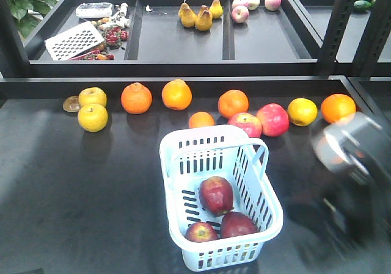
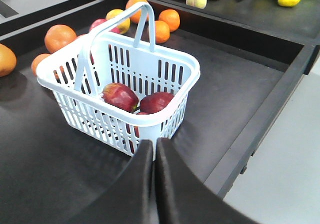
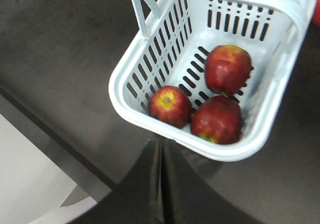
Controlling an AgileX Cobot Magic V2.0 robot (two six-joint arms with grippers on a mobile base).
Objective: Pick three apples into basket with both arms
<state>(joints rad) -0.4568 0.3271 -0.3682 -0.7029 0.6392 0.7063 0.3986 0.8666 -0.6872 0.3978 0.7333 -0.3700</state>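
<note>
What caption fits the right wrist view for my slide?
Right gripper shut and empty beside the pale basket, which holds three dark red apples.

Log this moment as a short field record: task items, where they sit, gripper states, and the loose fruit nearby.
basket: pale blue slotted basket, upright on the dark tabletop, handles raised
apples in basket: three dark red apples, resting on the basket floor
left gripper: shut, empty, short of the basket
right gripper: shut, empty, near the basket rim
loose fruit behind basket: oranges, yellow apples, pinkish-red apples
apples left to pick: none
</note>
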